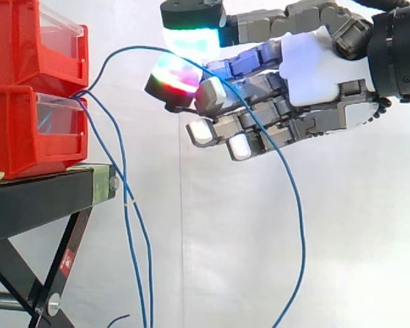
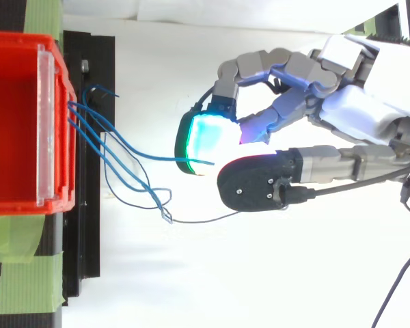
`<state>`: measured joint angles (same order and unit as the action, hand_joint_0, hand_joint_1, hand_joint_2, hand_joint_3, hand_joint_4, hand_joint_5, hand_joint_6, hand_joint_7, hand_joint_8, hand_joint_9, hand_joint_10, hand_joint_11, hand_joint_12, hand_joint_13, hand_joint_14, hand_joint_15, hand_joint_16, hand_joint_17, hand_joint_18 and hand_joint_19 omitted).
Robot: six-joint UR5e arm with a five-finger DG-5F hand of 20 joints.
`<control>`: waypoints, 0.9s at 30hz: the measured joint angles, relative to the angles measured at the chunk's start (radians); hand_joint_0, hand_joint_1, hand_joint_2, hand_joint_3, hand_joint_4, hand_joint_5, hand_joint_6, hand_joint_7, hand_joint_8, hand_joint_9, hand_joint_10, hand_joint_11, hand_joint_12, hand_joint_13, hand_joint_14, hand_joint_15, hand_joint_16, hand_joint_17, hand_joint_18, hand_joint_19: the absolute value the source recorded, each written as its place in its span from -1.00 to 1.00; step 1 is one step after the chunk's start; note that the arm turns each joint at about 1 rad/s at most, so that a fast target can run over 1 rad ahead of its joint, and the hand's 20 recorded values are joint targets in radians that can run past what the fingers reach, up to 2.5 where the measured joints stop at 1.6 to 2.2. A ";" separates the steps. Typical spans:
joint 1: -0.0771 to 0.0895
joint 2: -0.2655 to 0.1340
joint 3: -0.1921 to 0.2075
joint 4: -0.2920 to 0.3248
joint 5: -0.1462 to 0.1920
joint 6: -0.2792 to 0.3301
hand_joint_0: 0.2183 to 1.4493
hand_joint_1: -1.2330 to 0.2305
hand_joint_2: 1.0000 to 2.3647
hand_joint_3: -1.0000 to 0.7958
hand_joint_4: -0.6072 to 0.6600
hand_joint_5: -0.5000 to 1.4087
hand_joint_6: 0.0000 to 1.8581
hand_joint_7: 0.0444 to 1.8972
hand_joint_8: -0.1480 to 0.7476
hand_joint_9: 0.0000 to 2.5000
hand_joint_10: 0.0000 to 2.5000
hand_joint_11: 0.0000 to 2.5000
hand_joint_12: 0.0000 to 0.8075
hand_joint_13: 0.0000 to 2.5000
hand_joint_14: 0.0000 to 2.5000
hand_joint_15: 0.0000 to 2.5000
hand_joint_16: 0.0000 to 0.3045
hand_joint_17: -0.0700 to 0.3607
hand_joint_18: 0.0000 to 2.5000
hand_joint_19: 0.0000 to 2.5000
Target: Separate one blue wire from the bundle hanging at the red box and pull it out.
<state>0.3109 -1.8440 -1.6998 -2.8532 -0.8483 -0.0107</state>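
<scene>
**Blue wire (image 1: 137, 48) pinched: it could slip or drag the rest**

At 9 o'clock in the side view the lower red bin (image 1: 27, 130) sits on the black stand (image 1: 34, 195). The bundle (image 1: 84, 96) leaves the bin's front edge and hangs toward 6 o'clock. One strand arcs away toward 1 o'clock into the hand (image 1: 314, 68), where two glowing pads (image 1: 191, 37) appear to nip it; the other fingers lie relaxed below. Past the pads its slack drapes across those fingers, where it may snag, and drops toward 5 o'clock. The strand is thin, so it may slide out of the pads under pull. In the top view the strands cross and loop near the bin, so a tug may haul neighbours along.
</scene>
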 measured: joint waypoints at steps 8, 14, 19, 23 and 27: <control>0.000 0.000 0.000 -0.002 0.000 0.000 -0.37 -0.39 -0.96 0.26 -0.42 -0.61 -0.10 0.31 -0.02 -0.16 -0.98 -0.01 -0.02 -0.48 -0.98 -0.50 -0.66 -0.13 -0.44 -0.40; 0.001 0.000 0.000 -0.004 0.000 0.001 -0.37 -0.39 -0.96 0.27 -0.42 -0.61 -0.10 0.29 0.00 -0.24 -0.98 -0.09 0.00 -0.53 -0.99 -0.56 -0.64 -0.11 -0.48 -0.47; 0.001 0.000 0.000 -0.005 0.000 0.000 -0.37 -0.40 -0.96 0.29 -0.43 -0.60 -0.10 0.28 -0.01 -0.35 -0.98 -0.24 0.05 -0.54 -0.99 -0.57 -0.63 -0.08 -0.49 -0.48; 0.001 0.000 0.000 -0.006 0.000 0.000 -0.36 -0.41 -0.97 0.30 -0.45 -0.60 -0.10 0.28 -0.02 -0.38 -0.98 -0.33 0.05 -0.55 -0.99 -0.59 -0.62 -0.07 -0.50 -0.48; 0.002 0.000 0.000 -0.006 0.000 0.000 -0.36 -0.42 -0.97 0.30 -0.44 -0.59 -0.10 0.28 -0.04 -0.42 -0.99 -0.42 0.04 -0.61 -0.99 -0.64 -0.61 -0.05 -0.52 -0.51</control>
<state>0.3124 -1.8439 -1.6996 -2.8593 -0.8483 -0.0107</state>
